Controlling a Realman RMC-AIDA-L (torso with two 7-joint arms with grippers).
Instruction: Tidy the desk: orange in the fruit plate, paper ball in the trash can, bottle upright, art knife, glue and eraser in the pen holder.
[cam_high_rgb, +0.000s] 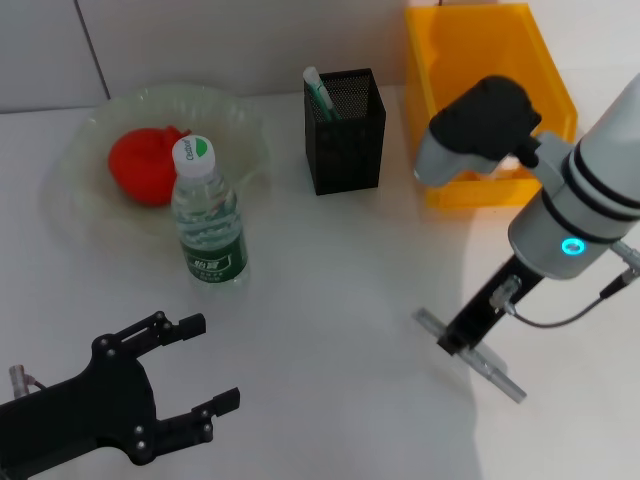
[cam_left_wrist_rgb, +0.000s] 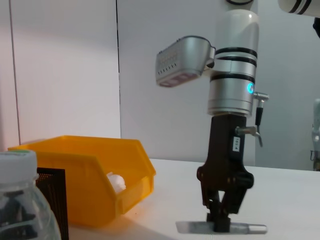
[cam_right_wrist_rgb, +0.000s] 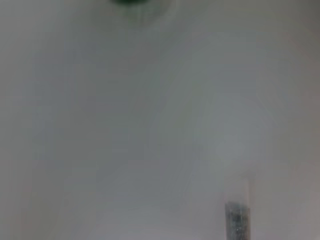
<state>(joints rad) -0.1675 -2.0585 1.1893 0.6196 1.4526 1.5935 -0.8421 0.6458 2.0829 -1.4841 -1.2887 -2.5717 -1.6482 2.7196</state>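
Red-orange orange, orange-yellow trash can, black mesh pen holder, green-labelled bottle.

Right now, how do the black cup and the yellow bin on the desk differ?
The pen holder is a small, square black mesh cup; the trash can is a much larger orange-yellow solid plastic bin. The pen holder holds a green-and-white tube; the trash can holds a white paper ball. Both stand upright along the table's far edge.

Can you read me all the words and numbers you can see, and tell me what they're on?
No text here can be read for sure.
Bottle cap: green mark, wording too small.
Bottle label: white print, too blurred.
Right gripper: small white tag above it, too small to read.
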